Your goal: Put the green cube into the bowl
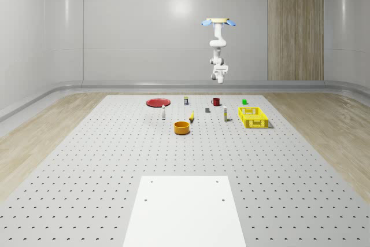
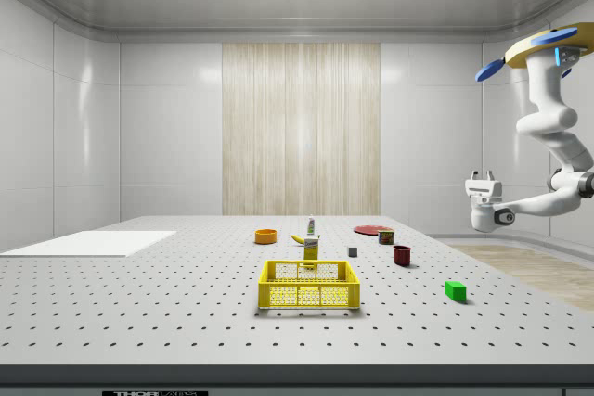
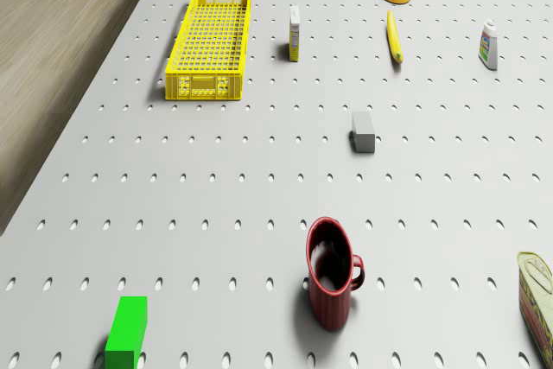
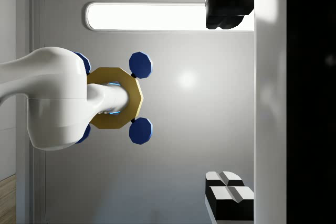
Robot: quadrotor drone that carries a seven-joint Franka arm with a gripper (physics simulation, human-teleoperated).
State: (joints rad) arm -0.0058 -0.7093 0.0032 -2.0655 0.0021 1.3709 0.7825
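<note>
Green cube lies well below gripper.

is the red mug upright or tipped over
Upright. The red mug stands on its base on the table, its open mouth facing up and its handle out to the side.

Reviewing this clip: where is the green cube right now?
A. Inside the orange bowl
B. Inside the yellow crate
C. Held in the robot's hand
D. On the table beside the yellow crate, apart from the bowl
D. The green cube sits on the table just beyond the yellow crate, well away from the bowl, while the hand hangs high in the air holding nothing.
</note>
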